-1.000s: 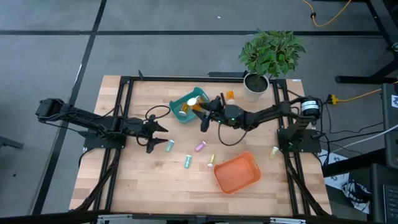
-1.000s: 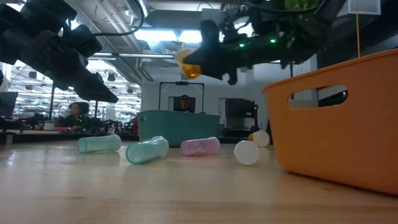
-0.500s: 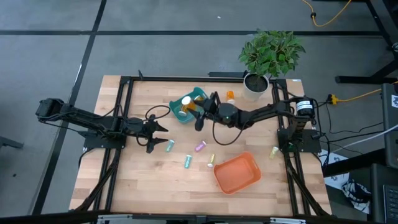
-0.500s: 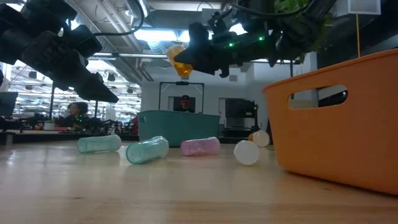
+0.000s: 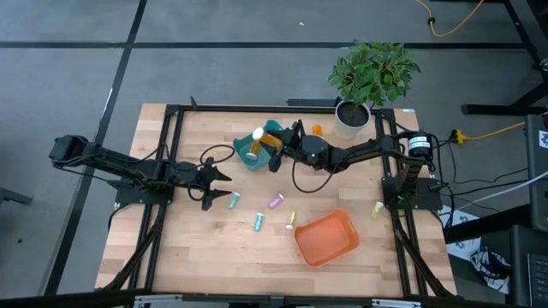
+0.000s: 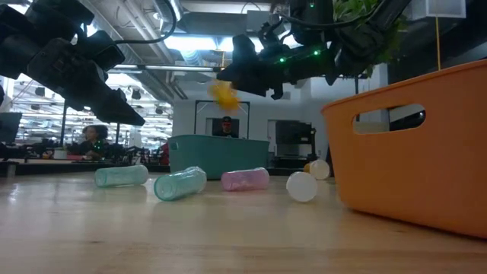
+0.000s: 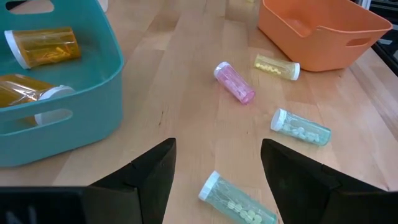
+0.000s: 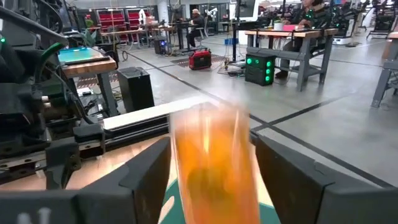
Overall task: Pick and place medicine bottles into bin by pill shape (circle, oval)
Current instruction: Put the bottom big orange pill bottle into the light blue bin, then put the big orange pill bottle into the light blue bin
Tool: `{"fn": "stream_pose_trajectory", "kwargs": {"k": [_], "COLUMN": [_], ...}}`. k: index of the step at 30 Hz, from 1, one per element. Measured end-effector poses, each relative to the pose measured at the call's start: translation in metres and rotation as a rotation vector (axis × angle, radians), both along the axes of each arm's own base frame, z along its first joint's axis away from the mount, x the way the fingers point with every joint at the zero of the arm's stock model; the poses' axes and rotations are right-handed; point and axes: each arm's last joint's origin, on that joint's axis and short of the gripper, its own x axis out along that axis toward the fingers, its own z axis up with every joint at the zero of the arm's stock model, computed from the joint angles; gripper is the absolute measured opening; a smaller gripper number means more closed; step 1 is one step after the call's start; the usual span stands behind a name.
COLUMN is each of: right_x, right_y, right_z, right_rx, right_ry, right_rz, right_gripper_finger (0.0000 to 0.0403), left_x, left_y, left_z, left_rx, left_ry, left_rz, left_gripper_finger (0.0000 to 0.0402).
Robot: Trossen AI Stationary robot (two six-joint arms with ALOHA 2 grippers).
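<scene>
High view shows the right gripper [image 5: 276, 154] reaching over the right edge of the teal plastic bin [image 5: 247, 156] at the far middle of the wooden tabletop [image 5: 197, 248]. Its fingers [image 8: 146, 171] stand apart, and an amber-orange pill bottle with a white cap [image 5: 264, 137] sits over the bin's far side, between them but not gripped. In the low view that bottle [image 6: 224, 94] appears as a blurred yellow-orange shape in the air just below the right gripper [image 6: 237, 70], above the teal bin [image 6: 217, 155]. In the right wrist view it [image 8: 214, 165] fills the gap between the two dark fingers as a smeared orange column.

The left gripper [image 5: 216, 186] hovers left of centre with its fingers [image 7: 149, 177] spread wide and nothing between them. Its wrist view shows two more amber bottles [image 7: 42, 46] lying inside the teal bin [image 7: 81, 118].

On the tabletop between the bins lie a pale green bottle [image 5: 233, 201], a teal bottle [image 5: 258, 222], a pink-purple bottle [image 5: 276, 202] and a small yellow bottle [image 5: 290, 222], all on their sides. The orange plastic bin [image 5: 327, 239] stands near and to the right of them. Another yellow bottle [image 5: 376, 208] lies by the right arm's base, and an amber one [image 5: 317, 131] lies on the far side beside the potted green plant in a white pot [image 5: 354, 117].
</scene>
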Motion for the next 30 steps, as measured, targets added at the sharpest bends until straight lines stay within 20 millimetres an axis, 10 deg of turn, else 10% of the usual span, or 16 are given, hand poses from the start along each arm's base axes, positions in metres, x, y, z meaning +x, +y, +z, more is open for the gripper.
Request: {"fn": "stream_pose_trajectory", "kwargs": {"k": [19,30], "right_x": [-0.001,-0.028], "right_y": [0.000,0.003], "right_z": [-0.011,-0.017], "right_rx": [0.081,0.123], "right_ry": [0.077,0.340], "right_rz": [-0.011,-0.453], "right_gripper_finger": [0.0281,0.0258], "left_x": [0.000,0.000], "left_y": [0.000,0.000], "left_z": [0.000,0.000], "left_rx": [0.000,0.002], "left_ry": [0.000,0.000], "left_rz": [0.000,0.003], "left_gripper_finger": [0.0229,0.0229]}}
